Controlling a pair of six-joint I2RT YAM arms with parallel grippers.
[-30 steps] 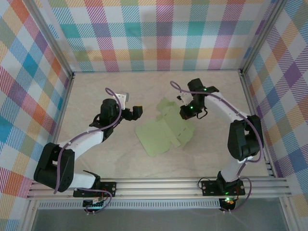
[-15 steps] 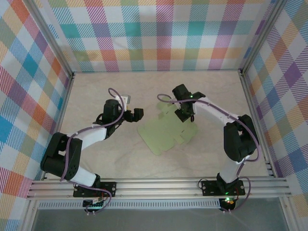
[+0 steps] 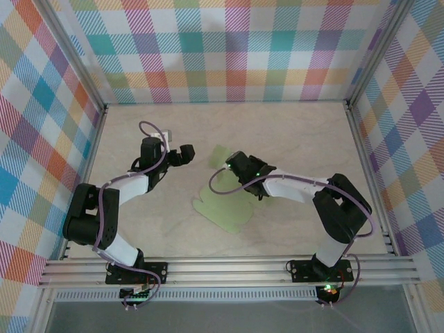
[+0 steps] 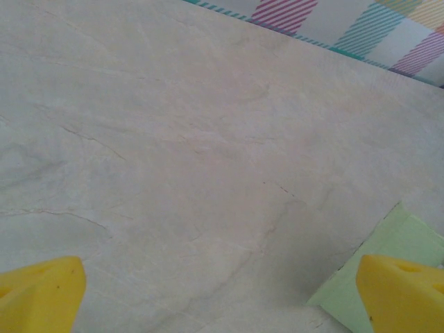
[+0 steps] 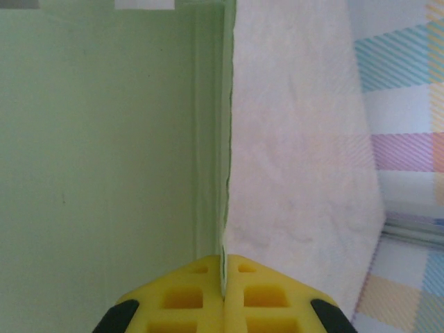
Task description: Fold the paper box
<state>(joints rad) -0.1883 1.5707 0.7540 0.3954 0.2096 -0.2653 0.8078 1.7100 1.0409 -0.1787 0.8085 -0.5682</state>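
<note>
Two yellow fingers (image 5: pixel 173 298) of the right gripper (image 5: pixel 223 267) are pinched tight on a thin edge of the paper box (image 5: pixel 104 139) — the green sheet sits mid-table (image 3: pixel 298 132), partly hidden under the right arm (image 3: pixel 291 186). The left gripper (image 4: pixel 218 298) hangs wide open close by — one finger covers a green corner.

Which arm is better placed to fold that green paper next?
Right, probably: the right pincer is shut on an edge of the paper box, while the left pincer hangs open beside it, holding nothing.
</note>
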